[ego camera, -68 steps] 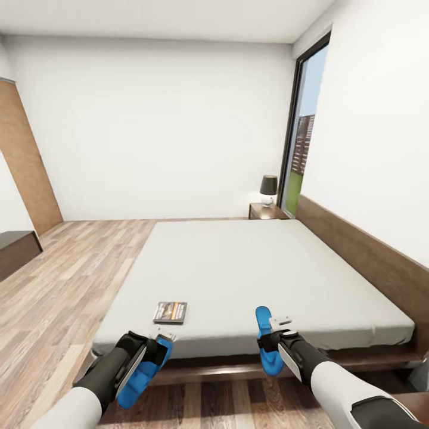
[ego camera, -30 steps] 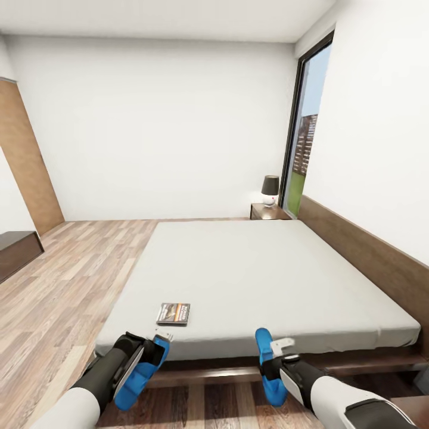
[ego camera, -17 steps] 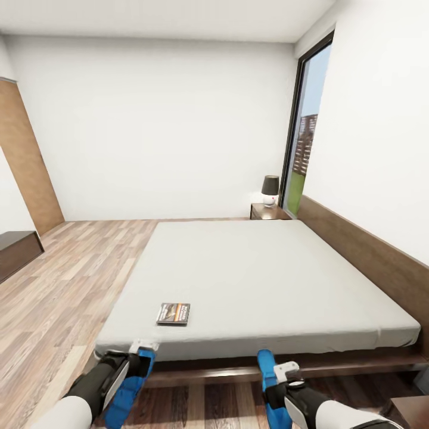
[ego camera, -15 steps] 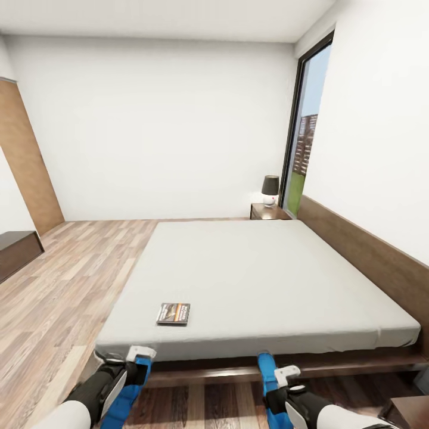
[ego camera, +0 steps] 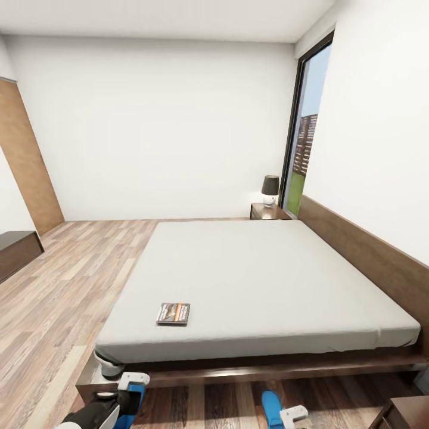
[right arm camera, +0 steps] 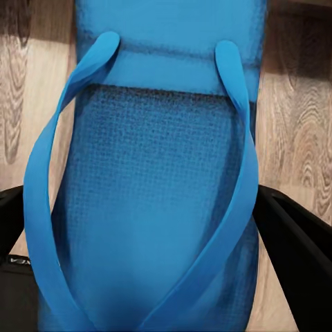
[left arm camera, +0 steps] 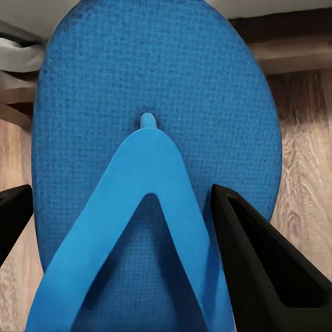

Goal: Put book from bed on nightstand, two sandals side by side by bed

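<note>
The two bright blue flat flip-flop sandals are much lower now than a moment ago. Before, both were held up in front of the near edge of the big low bed with the light-grey mattress [ego camera: 262,280]. Now they are down by the brown wood-plank floor [ego camera: 59,280], just beside the bed's dark wood frame. The left tool [ego camera: 132,388] is clenched on the left blue sandal [left arm camera: 155,145], with a black finger [left arm camera: 266,266] on each side of it. The right tool [ego camera: 292,414] is grasping the right blue sandal [right arm camera: 162,180] the same way. Wood floor shows right behind both sandals, but I cannot tell if they touch it yet.

I think this means the sandals are almost put down. The two seem apart from each other, so they may need to come closer to lie side by side.

The thin small paperback book with the dark grey cover and orange band [ego camera: 173,313] lies flat on the bed, near the bed's front left corner. It is not moved yet. The small dark reddish-brown wood nightstand [ego camera: 268,211] stands at the far end of the bed, with a small dark-shaded lamp [ego camera: 270,189] on it.

The words on the book are too small to read. I see no other writing.
</note>
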Robot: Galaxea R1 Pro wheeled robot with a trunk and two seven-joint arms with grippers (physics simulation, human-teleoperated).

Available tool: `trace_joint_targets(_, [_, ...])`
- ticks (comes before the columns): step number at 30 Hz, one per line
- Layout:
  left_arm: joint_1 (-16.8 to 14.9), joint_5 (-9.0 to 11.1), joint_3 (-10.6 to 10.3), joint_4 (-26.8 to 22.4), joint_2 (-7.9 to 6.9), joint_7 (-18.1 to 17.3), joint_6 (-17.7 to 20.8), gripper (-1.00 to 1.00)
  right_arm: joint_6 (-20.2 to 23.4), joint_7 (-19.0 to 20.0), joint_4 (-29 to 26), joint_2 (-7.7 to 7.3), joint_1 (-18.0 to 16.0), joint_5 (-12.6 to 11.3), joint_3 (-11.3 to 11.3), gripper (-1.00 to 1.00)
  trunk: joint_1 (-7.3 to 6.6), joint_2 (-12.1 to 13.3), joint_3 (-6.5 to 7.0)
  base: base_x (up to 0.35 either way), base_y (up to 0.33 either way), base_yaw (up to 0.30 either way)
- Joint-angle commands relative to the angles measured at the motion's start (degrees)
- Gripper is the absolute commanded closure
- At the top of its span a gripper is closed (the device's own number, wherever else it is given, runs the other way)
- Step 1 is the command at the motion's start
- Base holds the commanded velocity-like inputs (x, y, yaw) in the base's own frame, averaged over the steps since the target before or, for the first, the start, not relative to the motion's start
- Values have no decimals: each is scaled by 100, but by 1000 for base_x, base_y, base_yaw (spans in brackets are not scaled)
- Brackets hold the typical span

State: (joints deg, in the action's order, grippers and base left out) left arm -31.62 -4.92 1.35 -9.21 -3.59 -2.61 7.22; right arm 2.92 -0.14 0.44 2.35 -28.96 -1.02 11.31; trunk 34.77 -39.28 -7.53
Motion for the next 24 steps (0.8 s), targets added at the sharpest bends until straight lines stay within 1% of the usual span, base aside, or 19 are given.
trace_joint_targets(1, [1, -61, 41, 72, -1, -21, -62, 100, -45, -4, 28, -3, 34, -19, 38, 100, 1, -8, -9, 0, 0, 0])
trace_joint_targets(6, [26, -61, 75, 194, -1, 26, -209, 100, -142, -4, 69, -19, 121, -14, 36, 100, 1, -8, -9, 0, 0, 0])
trace_joint_targets(9, [35, -61, 81, 212, -1, 35, -240, 100, -336, -4, 75, -38, 154, -14, 32, 100, 1, -8, -9, 0, 0, 0])
trace_joint_targets(11, [44, -61, 83, 220, -1, 38, -299, 100, -618, -4, 72, -49, 248, -21, 26, 100, 1, -8, -9, 0, 0, 0])
trace_joint_targets(13, [49, -61, 84, 223, -1, 40, -367, 100, -721, -4, 71, -54, 293, -28, 23, 100, 1, -8, -9, 0, 0, 0])
trace_joint_targets(24, [221, -60, 86, 226, 0, 41, -469, 100, -824, -4, 78, -66, 354, -9, 21, 100, 1, -8, -9, 0, 0, 0])
